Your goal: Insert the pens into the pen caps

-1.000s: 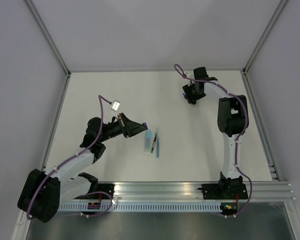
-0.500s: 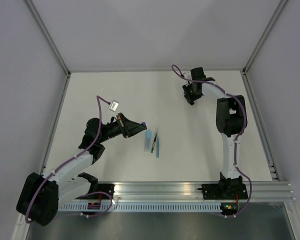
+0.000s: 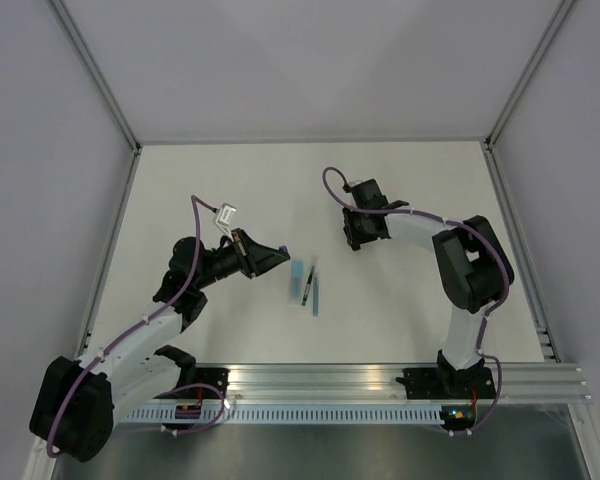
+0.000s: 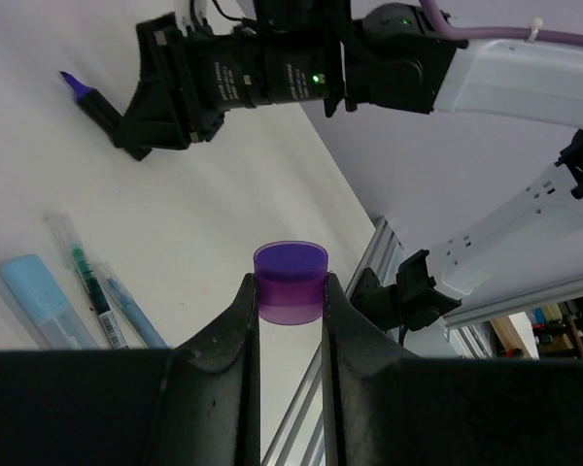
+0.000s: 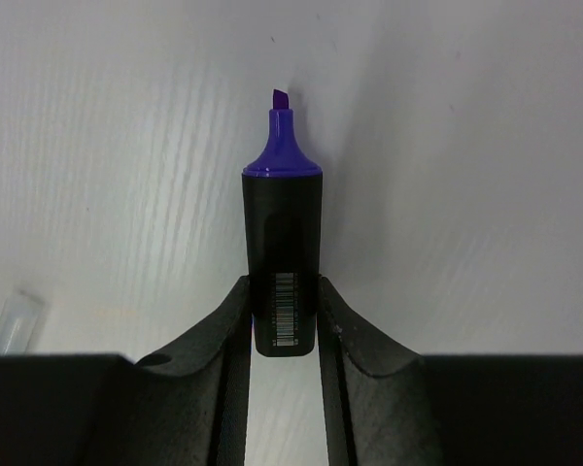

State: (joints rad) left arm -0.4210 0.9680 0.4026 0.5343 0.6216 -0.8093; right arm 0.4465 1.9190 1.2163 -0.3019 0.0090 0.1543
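Note:
My left gripper (image 4: 290, 291) is shut on a short purple cap (image 4: 291, 282), held above the table left of centre (image 3: 283, 254). My right gripper (image 5: 284, 301) is shut on the stubby black-and-purple marker (image 5: 282, 243), tip bare and pointing away from the fingers. The left wrist view shows that marker (image 4: 89, 95) sticking out of the right gripper (image 3: 355, 238). Between the arms lie the pale-blue highlighter (image 3: 296, 280), the thin dark pen (image 3: 307, 285) and the thin blue pen (image 3: 315, 296), side by side; they also show in the left wrist view (image 4: 39, 301).
A clear tube end (image 5: 15, 325) lies on the table at the lower left of the right wrist view. A metal rail (image 3: 380, 385) runs along the near edge. Grey walls close off the back and both sides.
My right arm has swung from the far back right toward the table's middle, carrying the marker. My left gripper has shifted only slightly, still holding the purple cap.

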